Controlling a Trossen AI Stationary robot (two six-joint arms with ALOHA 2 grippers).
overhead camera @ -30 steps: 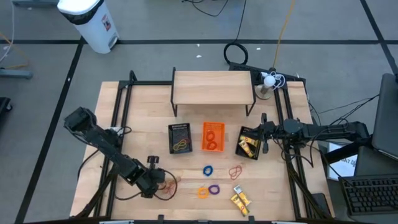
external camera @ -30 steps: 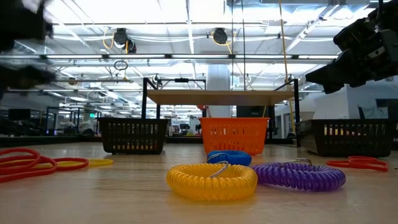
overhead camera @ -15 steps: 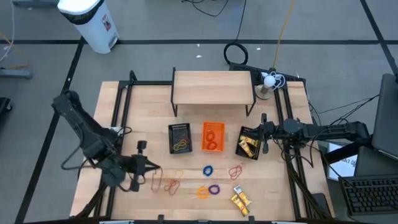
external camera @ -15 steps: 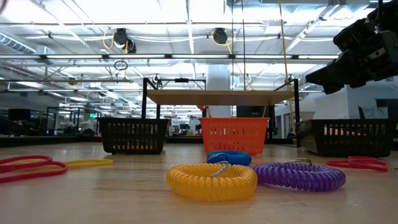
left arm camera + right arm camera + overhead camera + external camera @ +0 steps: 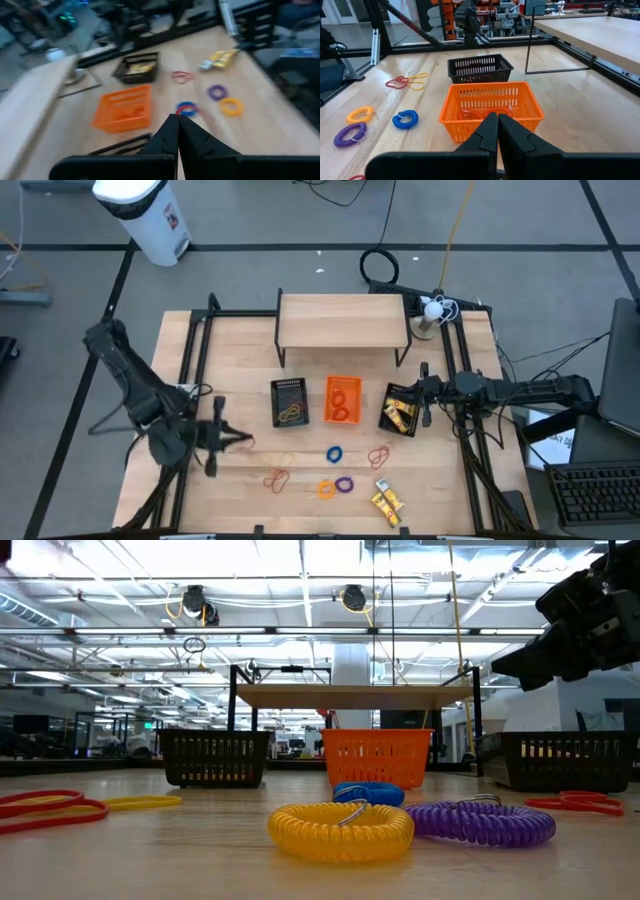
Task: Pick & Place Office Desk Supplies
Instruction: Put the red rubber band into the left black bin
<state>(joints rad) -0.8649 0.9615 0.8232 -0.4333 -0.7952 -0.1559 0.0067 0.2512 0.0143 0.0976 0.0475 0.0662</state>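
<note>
Two grippers, both pinched fully shut, the left on a red rubber band, the right empty. Ahead of my left gripper (image 5: pixel 243 440) lie the red and tan rubber bands (image 5: pixel 276 478); the blue coiled ring (image 5: pixel 334 452) lies well apart from my right gripper (image 5: pixel 424 393).

Counts: 3 trays – 2 black mesh (image 5: pixel 289 402) (image 5: pixel 399 411), 1 orange (image 5: pixel 343 399). 3 coil rings loose: blue (image 5: pixel 335 452), orange (image 5: pixel 327 489), purple (image 5: pixel 345 484). 2 clumps of rubber bands on table (image 5: pixel 276 478) (image 5: pixel 378 455). 1 pile of yellow pieces (image 5: pixel 386 499). 2 arms.
</note>
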